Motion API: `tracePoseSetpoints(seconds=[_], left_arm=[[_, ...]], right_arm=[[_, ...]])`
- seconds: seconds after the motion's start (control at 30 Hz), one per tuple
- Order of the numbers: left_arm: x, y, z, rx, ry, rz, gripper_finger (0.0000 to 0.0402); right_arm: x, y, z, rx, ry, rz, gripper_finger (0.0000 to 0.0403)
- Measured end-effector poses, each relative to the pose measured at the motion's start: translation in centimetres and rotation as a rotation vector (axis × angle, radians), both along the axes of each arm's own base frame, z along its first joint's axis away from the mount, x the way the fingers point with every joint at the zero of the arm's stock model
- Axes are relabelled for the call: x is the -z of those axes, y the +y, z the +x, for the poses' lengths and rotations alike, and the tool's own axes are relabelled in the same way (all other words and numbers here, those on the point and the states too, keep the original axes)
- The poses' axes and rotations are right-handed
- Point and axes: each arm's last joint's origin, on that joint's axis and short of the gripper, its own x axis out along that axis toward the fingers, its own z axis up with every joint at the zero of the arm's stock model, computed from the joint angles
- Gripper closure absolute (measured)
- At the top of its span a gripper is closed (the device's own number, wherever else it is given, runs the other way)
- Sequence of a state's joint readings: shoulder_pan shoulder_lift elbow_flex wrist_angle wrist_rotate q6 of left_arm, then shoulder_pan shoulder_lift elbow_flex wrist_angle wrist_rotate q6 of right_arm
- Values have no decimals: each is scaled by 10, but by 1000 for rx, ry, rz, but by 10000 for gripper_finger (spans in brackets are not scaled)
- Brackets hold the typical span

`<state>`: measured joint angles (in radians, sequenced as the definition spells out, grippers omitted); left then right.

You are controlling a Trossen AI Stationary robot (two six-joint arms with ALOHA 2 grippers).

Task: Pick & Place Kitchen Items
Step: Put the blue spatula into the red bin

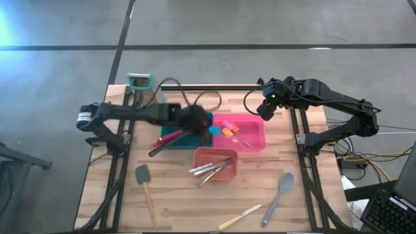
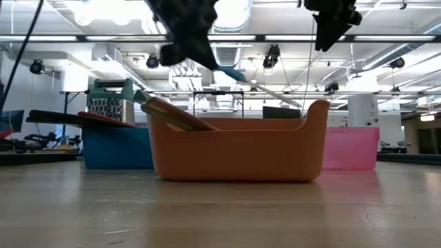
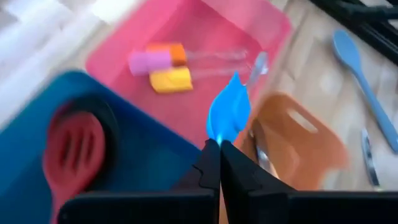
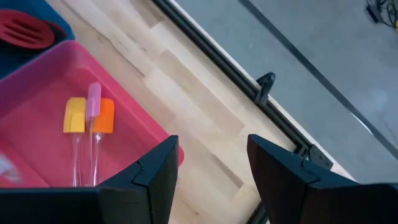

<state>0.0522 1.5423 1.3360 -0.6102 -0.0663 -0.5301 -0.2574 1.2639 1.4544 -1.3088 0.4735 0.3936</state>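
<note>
Your desk [image 1: 175,201] is a pale wooden butcher-block top standing on a grey concrete floor, and the low view looks across it into a bright hall with ceiling lights.

Look at your left gripper [image 3: 219,152]: its fingers are pressed together on the blue-headed spatula [image 3: 227,113], pinching it at the free end of the head and holding it in the air above the spot where the blue tray [image 1: 173,138], the pink tray [image 1: 259,138] and the orange tray [image 1: 217,174] meet. You can see it hanging clear of the trays in the low view.

Your right gripper [image 4: 208,180] has its fingers spread and holds nothing; it hovers near the pink tray's far corner, by the desk's back edge.

In the pink tray you have three small spatulas [image 4: 89,115] with yellow, pink and orange heads lying side by side. The blue tray holds a red slotted spoon [image 3: 73,149] and dark-handled utensils. The orange tray carries several slim utensils [image 1: 212,169].

Loose on the desk you will find a grey spatula [image 1: 144,181], a blue-grey spoon [image 1: 279,192] and a pale-handled knife [image 1: 239,218]. The box grater [image 1: 139,86] stands at the back left.
</note>
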Motion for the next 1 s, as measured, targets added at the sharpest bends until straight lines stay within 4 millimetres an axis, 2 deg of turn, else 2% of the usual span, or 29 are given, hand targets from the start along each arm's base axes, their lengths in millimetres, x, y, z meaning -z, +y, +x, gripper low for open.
tracePoseSetpoints(seconds=[0.17,0.33,0.57,0.67,1.0], left_arm=[[11,42,23,45,-14,18,401],[31,68,49,107,24,12,401],[55,77,83,208,56,-28,401],[65,80,92,216,73,-37,401],[102,98,92,192,219,-94,401]], right_arm=[[-7,-1,-12,44,-44,-17,216],[-14,-6,-25,106,-87,-34,216],[-18,-14,-36,162,-111,-46,216],[-19,-15,-38,165,-108,-50,216],[-19,-16,-37,162,-108,-51,216]])
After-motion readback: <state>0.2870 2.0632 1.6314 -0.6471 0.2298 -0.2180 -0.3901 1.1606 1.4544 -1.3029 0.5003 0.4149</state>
